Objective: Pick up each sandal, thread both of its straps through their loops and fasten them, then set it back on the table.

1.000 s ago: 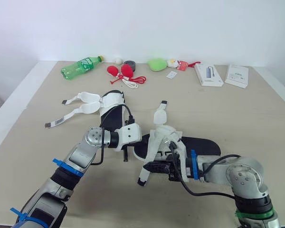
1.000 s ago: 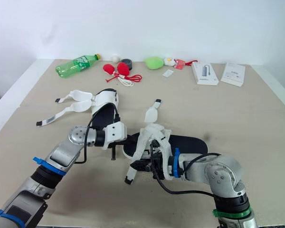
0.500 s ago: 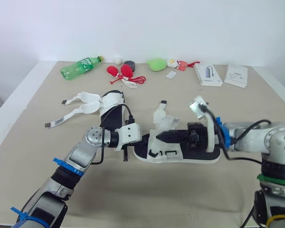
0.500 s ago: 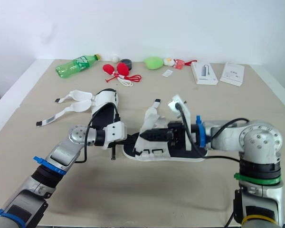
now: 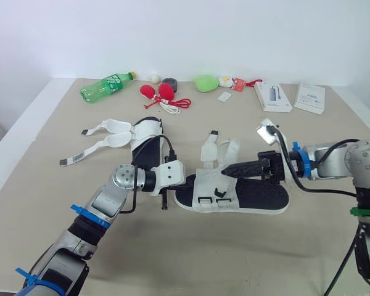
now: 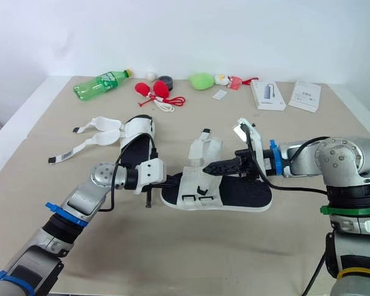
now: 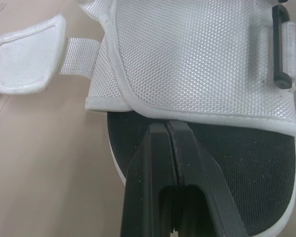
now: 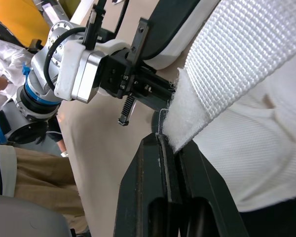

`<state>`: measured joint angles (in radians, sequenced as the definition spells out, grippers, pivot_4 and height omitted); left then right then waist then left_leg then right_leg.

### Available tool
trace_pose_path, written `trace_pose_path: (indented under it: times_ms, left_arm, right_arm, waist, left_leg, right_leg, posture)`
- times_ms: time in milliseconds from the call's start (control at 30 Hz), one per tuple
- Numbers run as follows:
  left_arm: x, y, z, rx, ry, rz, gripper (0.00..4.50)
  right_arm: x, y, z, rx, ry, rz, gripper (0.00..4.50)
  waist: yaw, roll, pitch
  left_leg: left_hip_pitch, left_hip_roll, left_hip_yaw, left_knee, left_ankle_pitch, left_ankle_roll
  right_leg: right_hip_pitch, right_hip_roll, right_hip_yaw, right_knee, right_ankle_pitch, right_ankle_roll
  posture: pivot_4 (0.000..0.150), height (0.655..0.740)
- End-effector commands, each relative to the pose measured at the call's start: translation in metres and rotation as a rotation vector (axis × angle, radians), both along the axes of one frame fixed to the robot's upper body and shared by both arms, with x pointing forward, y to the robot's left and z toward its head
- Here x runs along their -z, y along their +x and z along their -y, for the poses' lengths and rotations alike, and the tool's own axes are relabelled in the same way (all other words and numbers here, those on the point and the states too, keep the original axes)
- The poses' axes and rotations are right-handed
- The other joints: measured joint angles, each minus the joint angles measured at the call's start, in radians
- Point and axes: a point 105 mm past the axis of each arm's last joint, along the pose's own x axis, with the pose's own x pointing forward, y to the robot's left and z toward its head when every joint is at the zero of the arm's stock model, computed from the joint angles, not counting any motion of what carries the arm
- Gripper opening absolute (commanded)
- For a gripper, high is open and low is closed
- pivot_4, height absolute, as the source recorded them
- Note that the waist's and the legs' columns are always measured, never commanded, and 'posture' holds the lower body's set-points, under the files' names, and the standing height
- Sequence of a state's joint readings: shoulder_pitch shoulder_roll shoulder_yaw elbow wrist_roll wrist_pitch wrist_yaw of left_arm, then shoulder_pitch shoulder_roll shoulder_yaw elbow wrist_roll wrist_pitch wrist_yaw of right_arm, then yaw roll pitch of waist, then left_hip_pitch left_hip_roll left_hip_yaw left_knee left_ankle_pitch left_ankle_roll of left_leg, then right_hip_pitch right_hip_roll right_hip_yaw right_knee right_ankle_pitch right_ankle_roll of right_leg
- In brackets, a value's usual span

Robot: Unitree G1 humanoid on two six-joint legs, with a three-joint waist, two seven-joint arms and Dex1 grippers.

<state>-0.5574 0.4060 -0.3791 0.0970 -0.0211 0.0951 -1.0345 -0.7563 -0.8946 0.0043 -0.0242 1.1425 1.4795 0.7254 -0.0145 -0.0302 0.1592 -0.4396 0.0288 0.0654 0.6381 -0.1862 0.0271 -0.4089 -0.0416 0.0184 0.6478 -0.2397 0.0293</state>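
A black-soled sandal with a white mesh upper (image 5: 259,196) lies flat at the centre of the beige table (image 5: 43,135), its length running left to right between the two arms. The left gripper (image 7: 166,126) has its black fingers pressed together, tips against the white-rimmed left end of the sole, just below the edge of the mesh upper. From the right, the right gripper (image 5: 225,172) reaches over the sole with its fingers pinched narrow on the fuzzy edge of a white woven strap (image 8: 222,64) at the top of the upper. Two white padded strap ends (image 5: 209,150) stand up on the far side of the sandal, unfastened. Two black rectangular loops (image 5: 203,199) sit side by side on the near flank of the upper, nothing threaded through them.

A second sandal of the same make (image 5: 145,145) lies on the table to the far left of the first. Its two white straps (image 5: 105,127) are splayed open to the left. Along the far edge of the table are a green plastic bottle (image 5: 106,87) lying on its side, a pair of red rounded items with a cord (image 5: 157,94), a pale green lump (image 5: 204,82) and two flat white boxes (image 5: 271,97).
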Motion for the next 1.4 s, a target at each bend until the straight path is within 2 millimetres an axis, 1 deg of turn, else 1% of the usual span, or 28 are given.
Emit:
trace_pose_path:
  times_ms: [33, 100, 233, 300, 400, 633, 833, 1033, 1300, 1400]
  left_arm:
    - [0.006, -0.004, 0.0, 0.008, 0.021, -0.015, 0.0]
    - [0.006, -0.004, 0.0, 0.009, 0.022, -0.015, 0.0]
    - [0.006, -0.004, 0.001, 0.013, 0.022, -0.015, 0.0]
    - [0.007, -0.005, 0.002, 0.014, 0.022, -0.016, 0.0]
    - [0.007, -0.005, 0.002, 0.016, 0.021, -0.018, 0.0]
    - [0.008, -0.004, 0.003, 0.011, 0.021, -0.021, 0.0]
    - [0.009, -0.005, 0.003, 0.008, 0.02, -0.023, 0.0]
    - [0.009, -0.005, 0.002, 0.005, 0.021, -0.027, 0.0]
    - [0.009, -0.004, 0.002, 0.002, 0.022, -0.028, 0.0]
    - [0.009, -0.004, 0.003, 0.004, 0.022, -0.027, 0.0]
  right_arm:
    - [-0.011, -0.001, 0.003, -0.014, 0.015, 0.012, 0.11]
    - [-0.011, -0.003, 0.004, -0.024, 0.022, -0.011, 0.11]
    - [0.0, -0.009, 0.007, -0.03, -0.016, -0.049, 0.11]
    - [0.002, -0.009, 0.007, -0.029, -0.013, -0.064, 0.11]
    - [0.002, -0.01, 0.006, -0.034, -0.021, -0.068, 0.11]
    - [0.012, -0.01, 0.005, -0.038, -0.061, -0.096, 0.11]
    - [0.019, -0.008, 0.001, -0.058, -0.104, -0.074, 0.11]
    - [0.013, -0.006, -0.005, -0.09, -0.107, -0.021, 0.11]
    - [0.004, -0.02, -0.018, -0.175, -0.094, 0.024, 0.11]
    - [0.004, -0.025, -0.021, -0.2, -0.094, 0.023, 0.11]
  waist:
    - [0.0, 0.0, 0.0]
    - [0.0, 0.0, 0.0]
    - [0.0, 0.0, 0.0]
    - [0.0, 0.0, 0.0]
    - [0.0, 0.0, 0.0]
    - [0.0, 0.0, 0.0]
    - [0.0, 0.0, 0.0]
    - [-0.001, 0.0, 0.0]
    - [-0.002, 0.0, 0.0]
    - [-0.002, 0.0, 0.0]
  left_leg:
    - [0.0, 0.0, 0.0, 0.0, 0.0, 0.0]
    - [0.0, 0.0, 0.0, 0.0, 0.0, 0.0]
    - [0.0, 0.0, 0.0, 0.0, 0.0, 0.0]
    - [0.0, 0.0, 0.0, 0.0, 0.0, 0.0]
    - [0.0, 0.0, 0.0, 0.0, 0.0, 0.0]
    - [0.0, 0.0, 0.0, 0.0, 0.0, 0.0]
    - [0.0, 0.0, -0.001, -0.001, 0.0, 0.0]
    - [0.0, 0.0, -0.001, -0.001, 0.0, 0.0]
    - [0.0, 0.001, -0.001, -0.001, 0.0, 0.0]
    - [0.0, 0.001, -0.002, -0.001, 0.0, 0.0]
  right_leg:
    - [0.0, 0.0, 0.0, 0.0, 0.0, 0.0]
    - [0.0, 0.0, 0.0, 0.0, 0.0, 0.0]
    - [0.0, 0.0, 0.0, 0.0, 0.0, 0.0]
    - [0.0, 0.0, 0.0, 0.0, 0.0, 0.0]
    - [0.0, 0.0, 0.0, 0.0, 0.0, 0.0]
    - [0.0, 0.0, 0.0, 0.0, 0.0, 0.0]
    - [0.0, 0.001, 0.0, 0.0, -0.001, -0.001]
    - [0.0, 0.002, -0.001, 0.0, -0.001, -0.001]
    - [0.0, 0.002, -0.001, 0.0, -0.001, -0.001]
    - [0.0, 0.002, -0.001, 0.0, -0.001, -0.001]
  posture:
    - [0.15, 0.74]
    - [0.15, 0.74]
    - [0.15, 0.74]
    - [0.15, 0.74]
    - [0.15, 0.74]
    - [0.15, 0.74]
    - [0.15, 0.74]
    - [0.15, 0.74]
    - [0.15, 0.74]
    - [0.15, 0.74]
